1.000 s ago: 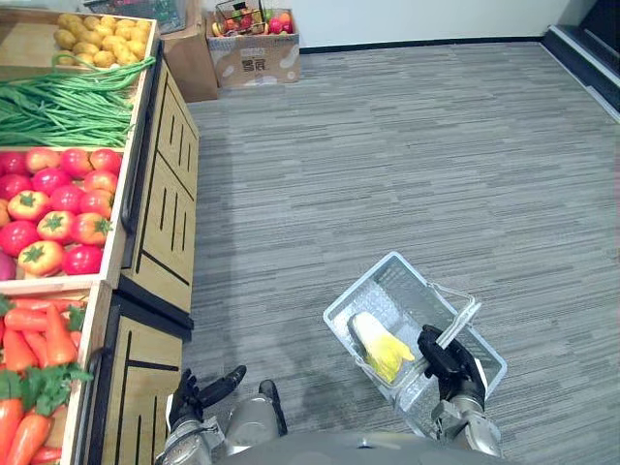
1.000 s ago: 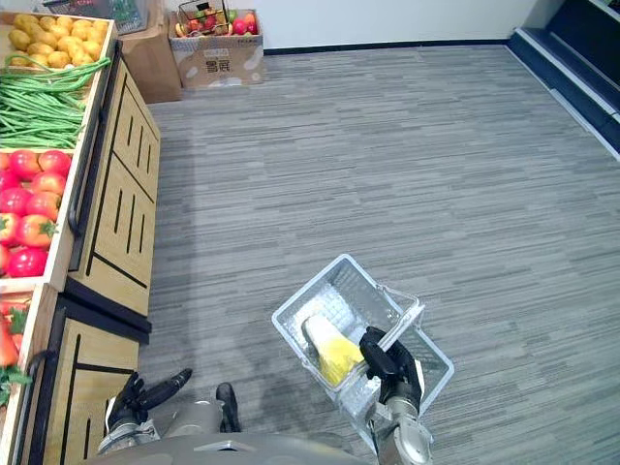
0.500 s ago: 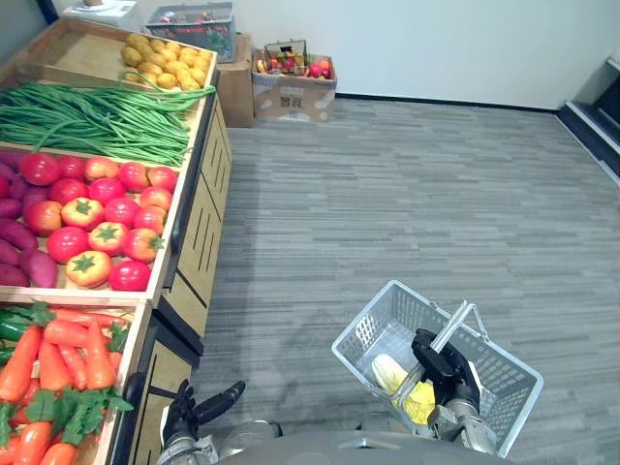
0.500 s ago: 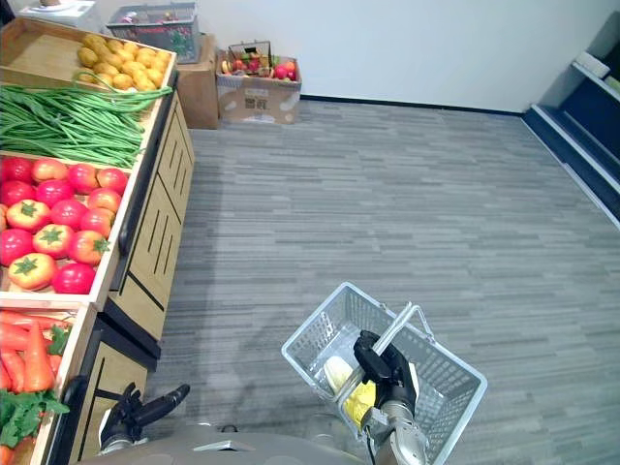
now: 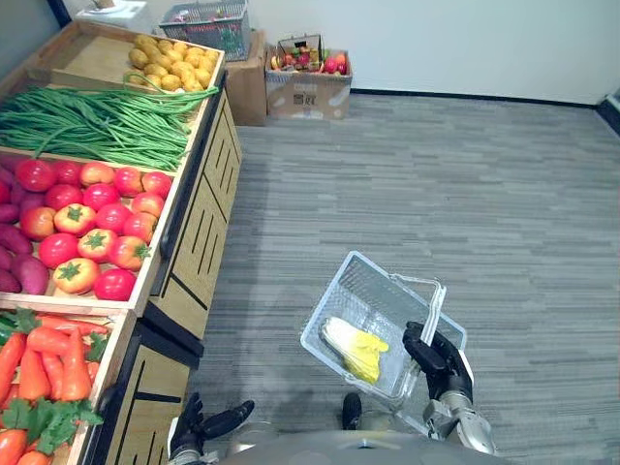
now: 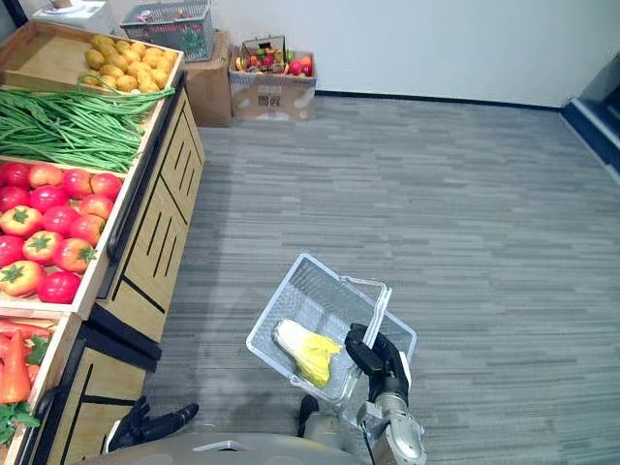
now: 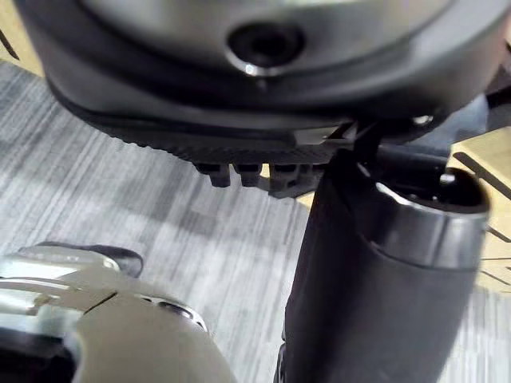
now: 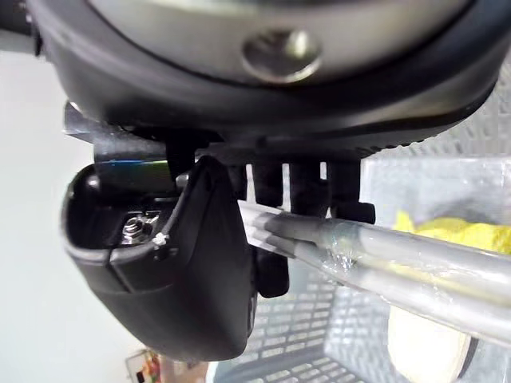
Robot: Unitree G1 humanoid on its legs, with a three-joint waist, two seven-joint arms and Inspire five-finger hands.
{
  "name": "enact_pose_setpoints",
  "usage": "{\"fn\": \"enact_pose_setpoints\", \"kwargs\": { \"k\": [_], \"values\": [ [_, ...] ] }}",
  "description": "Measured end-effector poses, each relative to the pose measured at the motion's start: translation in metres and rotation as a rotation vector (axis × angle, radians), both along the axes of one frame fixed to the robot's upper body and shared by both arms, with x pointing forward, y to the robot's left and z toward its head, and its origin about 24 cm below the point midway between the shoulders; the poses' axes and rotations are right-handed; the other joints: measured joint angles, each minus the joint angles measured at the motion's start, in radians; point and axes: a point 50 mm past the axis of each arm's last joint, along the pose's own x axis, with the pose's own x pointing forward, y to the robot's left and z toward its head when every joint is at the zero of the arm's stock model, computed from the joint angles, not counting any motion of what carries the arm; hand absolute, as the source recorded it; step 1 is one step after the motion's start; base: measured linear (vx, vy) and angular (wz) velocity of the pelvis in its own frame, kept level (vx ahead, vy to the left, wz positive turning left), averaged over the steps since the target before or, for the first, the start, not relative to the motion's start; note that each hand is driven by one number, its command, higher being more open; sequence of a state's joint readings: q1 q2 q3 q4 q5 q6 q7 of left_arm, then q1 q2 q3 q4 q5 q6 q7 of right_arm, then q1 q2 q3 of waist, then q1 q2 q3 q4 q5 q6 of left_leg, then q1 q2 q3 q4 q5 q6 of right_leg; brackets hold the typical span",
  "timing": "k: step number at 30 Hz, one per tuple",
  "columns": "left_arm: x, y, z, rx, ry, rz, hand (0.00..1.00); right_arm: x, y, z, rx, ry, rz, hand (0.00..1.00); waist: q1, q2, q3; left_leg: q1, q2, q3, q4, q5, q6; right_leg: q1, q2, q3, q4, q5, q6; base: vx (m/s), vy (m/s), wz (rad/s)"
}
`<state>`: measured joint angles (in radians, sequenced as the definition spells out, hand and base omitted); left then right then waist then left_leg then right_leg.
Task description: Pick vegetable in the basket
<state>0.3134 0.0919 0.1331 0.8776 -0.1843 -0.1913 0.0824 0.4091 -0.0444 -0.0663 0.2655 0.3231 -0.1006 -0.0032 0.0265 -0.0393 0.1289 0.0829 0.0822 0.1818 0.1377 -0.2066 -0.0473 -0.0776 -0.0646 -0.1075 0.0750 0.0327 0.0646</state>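
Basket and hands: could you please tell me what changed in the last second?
The camera swung, shifting the scene. Nothing was taken or released: the right hand still grips the basket handle, the cabbage still lies inside, the left hand stays open beside the stall.

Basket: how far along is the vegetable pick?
Done: one napa cabbage lies in the mesh basket. In hand: the right robot hand is curled round the basket's handle, carrying it beside the produce stand; the left robot hand hangs open, holding nothing. Left: any further picks, such as carrots or tomatoes.
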Motion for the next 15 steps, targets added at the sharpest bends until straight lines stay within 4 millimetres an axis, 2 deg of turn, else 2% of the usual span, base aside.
{"fn": "enact_pose_setpoints", "kwargs": {
  "k": [1, 2, 9, 15],
  "values": [
    [0.000, 0.000, 0.000, -0.001, 0.000, 0.002, 1.00, 0.000, 0.000, 0.000, 0.002, 0.001, 0.001, 0.00, 0.000, 0.004, -0.002, 0.004, 0.003, 0.000, -0.008, 0.005, -0.004, 0.004, 0.004, -0.001, -0.011, 0.004, -0.002, 0.06, -0.050, -0.02],
    [-0.002, -0.001, -0.003, -0.005, 0.021, 0.005, 1.00, -0.016, -0.004, -0.005, 0.009, 0.047, -0.047, 0.00, -0.001, 0.002, -0.015, 0.045, -0.022, -0.013, -0.055, 0.023, -0.003, 0.080, -0.004, 0.000, -0.131, 0.067, 0.006, 0.00, 0.000, 0.00],
    [-0.002, 0.001, -0.002, -0.002, 0.021, 0.007, 1.00, -0.015, -0.004, -0.005, 0.007, 0.042, -0.050, 0.00, -0.001, 0.002, -0.016, 0.045, -0.022, -0.012, -0.056, 0.023, -0.003, 0.080, -0.005, 0.000, -0.130, 0.067, 0.006, 0.00, 0.000, 0.00],
    [-0.002, 0.001, -0.002, 0.005, 0.021, 0.023, 1.00, -0.002, -0.011, 0.000, 0.012, 0.005, -0.116, 0.00, -0.002, 0.008, -0.019, 0.045, -0.022, -0.011, -0.056, 0.023, -0.003, 0.079, -0.004, 0.001, -0.130, 0.067, 0.006, 0.00, 0.000, 0.00]
  ]
}}
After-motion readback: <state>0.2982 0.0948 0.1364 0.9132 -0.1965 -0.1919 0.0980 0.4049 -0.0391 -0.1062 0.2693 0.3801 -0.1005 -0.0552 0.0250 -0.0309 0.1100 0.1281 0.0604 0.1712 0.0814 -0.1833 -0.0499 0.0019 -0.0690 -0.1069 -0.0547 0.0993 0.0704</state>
